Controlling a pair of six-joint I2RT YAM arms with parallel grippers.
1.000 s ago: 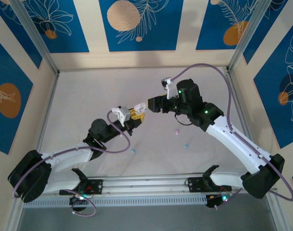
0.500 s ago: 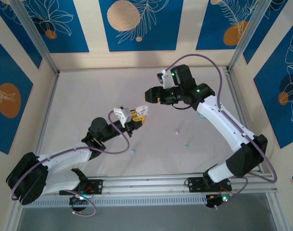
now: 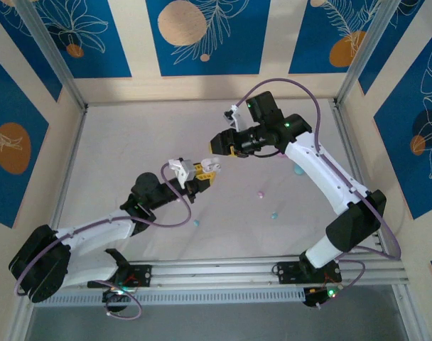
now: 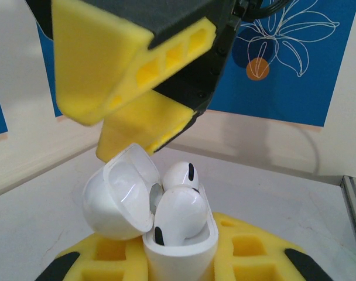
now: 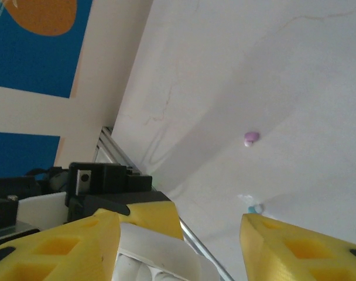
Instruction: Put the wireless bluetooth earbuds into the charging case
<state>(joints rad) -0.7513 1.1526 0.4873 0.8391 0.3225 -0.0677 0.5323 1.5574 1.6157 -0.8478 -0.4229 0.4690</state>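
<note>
Compared with one second ago, the right gripper (image 3: 217,145) is drawn back from the charging case (image 3: 212,164). In the earlier top view it sits right at the case. Now it is farther away and a little further to the left, with a clear gap between them. Its yellow fingers stand parted at a middle width, and nothing is between them. In the left wrist view they hang above and behind the open lid (image 4: 116,202).

The left gripper (image 3: 204,170) stays closed on the lower body of the case and holds it upright over the middle of the table (image 3: 131,142). The lid leans open to the left. Two white earbuds (image 4: 179,212) are in the case. The far one sits deep, but the near one rises above the rim and probably is not fully seated.

This retreat suggests that the right arm has finished placing a bud and let it go. So the white pair is in its case, though perhaps the near one needs one more push before the lid can close.

Other buds are loose on the table to the near right of the case, a pink earbud (image 3: 261,193) and a teal earbud (image 3: 273,214). These are probably what is left of the task.
</note>
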